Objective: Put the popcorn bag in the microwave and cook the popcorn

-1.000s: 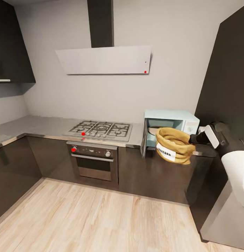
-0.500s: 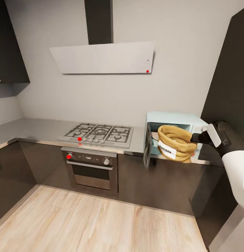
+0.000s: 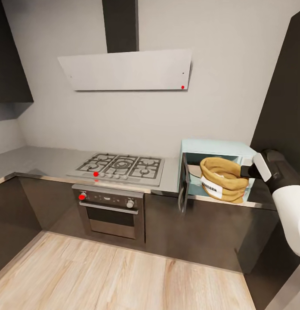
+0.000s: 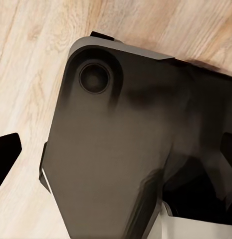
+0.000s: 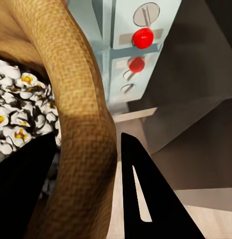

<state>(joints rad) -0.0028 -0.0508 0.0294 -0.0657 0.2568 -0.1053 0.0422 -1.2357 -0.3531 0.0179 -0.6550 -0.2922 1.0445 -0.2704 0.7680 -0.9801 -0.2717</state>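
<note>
The tan burlap popcorn bag (image 3: 223, 178) with its white label hangs at the mouth of the pale mint microwave (image 3: 218, 147), whose dark door (image 3: 183, 183) stands swung open to the left. How far the bag is inside I cannot tell. My right gripper (image 3: 245, 172) is shut on the bag's rolled rim (image 5: 81, 124) from the right; one black finger (image 5: 145, 199) lies outside the rim. White and yellow popcorn (image 5: 18, 112) fills the bag. The microwave's knob panel (image 5: 143, 37) with red lights is close behind. My left gripper (image 4: 116, 159) hangs open over the robot's base.
The grey countertop (image 3: 42, 159) runs left from the microwave, carrying a steel gas hob (image 3: 119, 165) above a built-in oven (image 3: 109, 211). A white hood (image 3: 124, 71) hangs on the wall. A tall dark cabinet (image 3: 283, 86) stands at the right. Wood floor (image 3: 102, 275) lies in front.
The camera has come closer to the counter. My right gripper has carried the bag up and back, from in front of the counter edge to the microwave's open mouth.
</note>
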